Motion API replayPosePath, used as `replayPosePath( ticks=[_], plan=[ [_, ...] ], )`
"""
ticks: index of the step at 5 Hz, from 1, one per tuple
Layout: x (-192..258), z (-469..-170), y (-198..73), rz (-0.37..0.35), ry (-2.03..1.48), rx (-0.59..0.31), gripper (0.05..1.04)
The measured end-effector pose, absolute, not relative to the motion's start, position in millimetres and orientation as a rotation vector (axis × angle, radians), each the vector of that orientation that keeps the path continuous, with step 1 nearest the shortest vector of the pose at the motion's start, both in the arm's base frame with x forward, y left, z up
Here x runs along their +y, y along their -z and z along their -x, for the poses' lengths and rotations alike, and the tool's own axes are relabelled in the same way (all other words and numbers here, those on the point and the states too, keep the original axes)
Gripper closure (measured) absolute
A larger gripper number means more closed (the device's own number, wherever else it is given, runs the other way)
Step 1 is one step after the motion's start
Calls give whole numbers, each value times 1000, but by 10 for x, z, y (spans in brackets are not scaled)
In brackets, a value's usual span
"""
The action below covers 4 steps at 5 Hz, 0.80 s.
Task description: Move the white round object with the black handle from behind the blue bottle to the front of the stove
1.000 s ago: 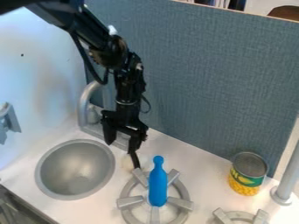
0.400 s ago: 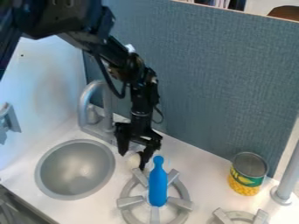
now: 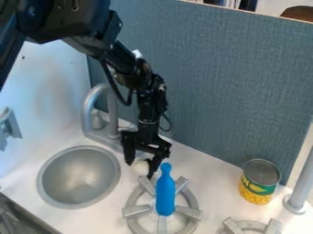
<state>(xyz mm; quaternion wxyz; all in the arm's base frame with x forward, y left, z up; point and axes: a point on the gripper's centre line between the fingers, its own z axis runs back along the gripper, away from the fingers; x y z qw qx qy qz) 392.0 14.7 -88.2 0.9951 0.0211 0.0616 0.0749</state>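
The black gripper (image 3: 140,169) hangs down between the sink and the stove burner, its two fingers spread apart. A small white rounded object (image 3: 141,167) sits on the counter between or just behind the fingers; whether they touch it, I cannot tell. Right of the gripper, a blue bottle-shaped object (image 3: 165,191), like a toy pin, is on the grey burner (image 3: 136,211), its narrow top close to the right finger.
A round grey sink (image 3: 78,177) lies to the left, with a grey faucet (image 3: 92,103) behind it. At the right stand a corn can (image 3: 259,182) and a grey post (image 3: 299,192). Another burner (image 3: 250,226) is at the bottom edge. A blue-grey panel (image 3: 226,82) rises behind.
The arm and gripper have shifted right, mostly between the first two frames. More of the white object shows now. The blue object, can and burners have stayed in place.
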Motion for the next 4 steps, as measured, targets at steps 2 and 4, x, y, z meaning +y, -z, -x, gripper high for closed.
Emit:
replayPosePath(
  ticks=[2,4],
  plan=[
    [146,-3859,1019,-62,-145,131,415],
    [94,-3749,836,-23,-134,69,469]
  ],
)
